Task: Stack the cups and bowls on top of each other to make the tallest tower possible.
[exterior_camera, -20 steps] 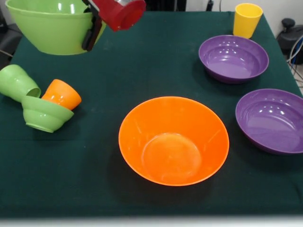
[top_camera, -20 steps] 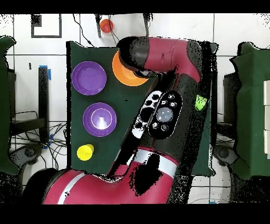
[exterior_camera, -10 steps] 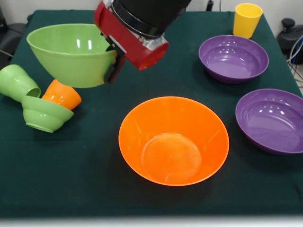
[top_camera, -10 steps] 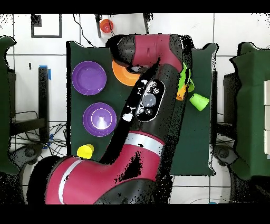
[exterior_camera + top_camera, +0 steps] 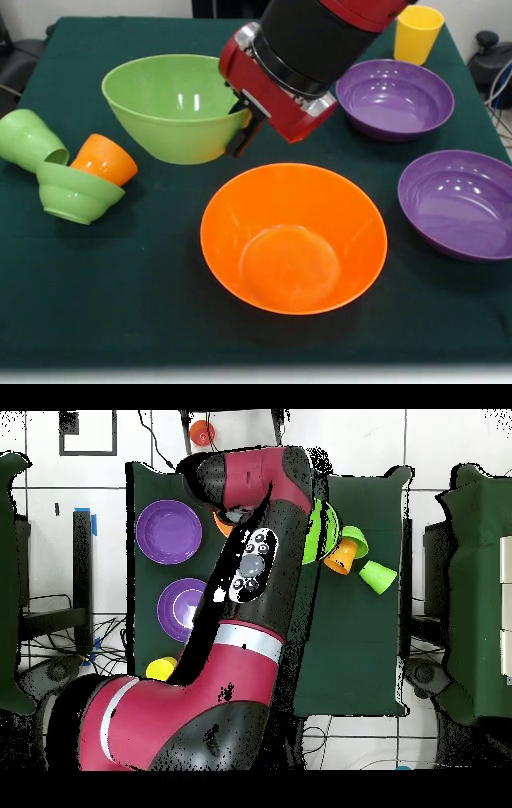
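While beside orange bowl (image 5: 294, 238), gripper-held green bowl (image 5: 176, 106).

Robot lab: cables (image 5: 55, 659) across tiled floor (image 5: 440, 434).

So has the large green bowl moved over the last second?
Yes. In the front view the large green bowl, carried by the gripper, has come from the picture's top left corner down and rightward, toward the big orange bowl, which has stayed put.

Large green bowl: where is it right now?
Front view: the large green bowl hangs from the tool clamping its rim, upper left of the large orange bowl.
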`<move>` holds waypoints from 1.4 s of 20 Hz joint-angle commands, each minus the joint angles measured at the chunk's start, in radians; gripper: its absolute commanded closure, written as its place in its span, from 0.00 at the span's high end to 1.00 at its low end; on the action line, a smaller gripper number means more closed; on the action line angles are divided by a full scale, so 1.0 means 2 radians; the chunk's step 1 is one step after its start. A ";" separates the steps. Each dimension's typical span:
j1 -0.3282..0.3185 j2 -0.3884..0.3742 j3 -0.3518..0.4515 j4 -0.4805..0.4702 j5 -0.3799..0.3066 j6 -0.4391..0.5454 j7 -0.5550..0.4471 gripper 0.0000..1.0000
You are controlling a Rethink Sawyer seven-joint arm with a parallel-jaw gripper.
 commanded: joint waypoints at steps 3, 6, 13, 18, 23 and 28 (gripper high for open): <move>0.023 0.013 0.017 -0.028 0.012 0.064 0.071 0.00; 0.031 0.015 0.015 -0.026 0.015 0.061 0.085 0.00; 0.041 0.037 0.004 -0.056 0.034 0.077 0.114 0.00; 0.037 0.036 -0.004 -0.060 0.043 0.079 0.093 0.00; 0.027 0.027 -0.006 -0.055 0.050 0.070 0.066 0.00; 0.012 0.004 0.009 -0.031 0.060 0.052 0.035 0.00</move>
